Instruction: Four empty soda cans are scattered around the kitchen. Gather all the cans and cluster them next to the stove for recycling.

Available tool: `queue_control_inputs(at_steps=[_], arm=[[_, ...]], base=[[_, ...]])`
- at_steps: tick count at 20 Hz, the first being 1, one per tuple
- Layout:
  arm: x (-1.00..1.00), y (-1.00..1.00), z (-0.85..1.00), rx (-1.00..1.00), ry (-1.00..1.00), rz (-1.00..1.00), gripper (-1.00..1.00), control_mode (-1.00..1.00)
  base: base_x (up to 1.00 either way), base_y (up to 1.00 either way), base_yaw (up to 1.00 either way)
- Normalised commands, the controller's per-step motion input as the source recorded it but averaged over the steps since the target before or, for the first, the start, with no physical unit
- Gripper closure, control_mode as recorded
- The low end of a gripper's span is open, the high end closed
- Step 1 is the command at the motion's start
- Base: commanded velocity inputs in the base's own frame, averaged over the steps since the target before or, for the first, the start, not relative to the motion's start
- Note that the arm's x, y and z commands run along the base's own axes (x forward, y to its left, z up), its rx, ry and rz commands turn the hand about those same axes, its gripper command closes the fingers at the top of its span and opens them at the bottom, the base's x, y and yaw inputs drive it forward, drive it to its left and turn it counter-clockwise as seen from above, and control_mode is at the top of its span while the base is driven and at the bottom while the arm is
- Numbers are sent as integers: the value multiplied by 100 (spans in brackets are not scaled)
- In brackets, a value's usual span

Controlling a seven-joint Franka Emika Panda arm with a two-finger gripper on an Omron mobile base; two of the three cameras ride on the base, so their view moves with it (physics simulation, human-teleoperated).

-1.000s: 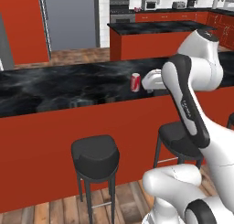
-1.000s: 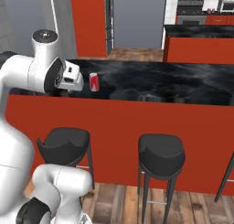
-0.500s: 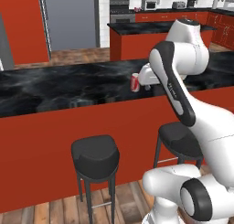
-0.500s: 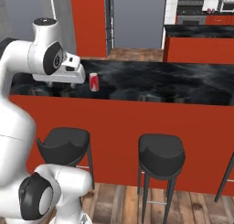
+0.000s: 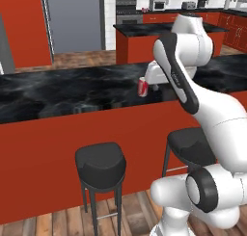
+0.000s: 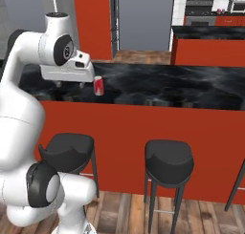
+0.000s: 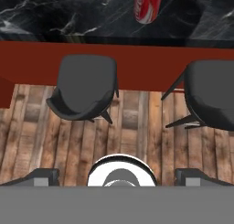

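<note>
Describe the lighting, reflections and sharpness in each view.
Left base view: even light, soft sheen on the black counter, red can slightly soft. Right base view: same flat light, faint reflections on the counter. Hand view: can cropped at the top, stools sharp, no glare.

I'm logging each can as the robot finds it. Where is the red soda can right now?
The red soda can stands upright on the black marbled counter, near its front edge above the stools, just beside the open gripper.

base views: flank arm, share counter (image 5: 72, 93) | hand view: looks down at stools (image 7: 84, 88)
</note>
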Motion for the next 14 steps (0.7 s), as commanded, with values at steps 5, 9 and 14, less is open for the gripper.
queue_control_inputs(at_steps=[5,9,14], arm=[[23,-1,-13,-6,0,0,-100,-100],[29,-4,-15,-6,0,0,-100,-100],[33,0,-12,-2,0,0,-100,-100]], base=[[0,0,0],[0,0,0],[0,0,0]])
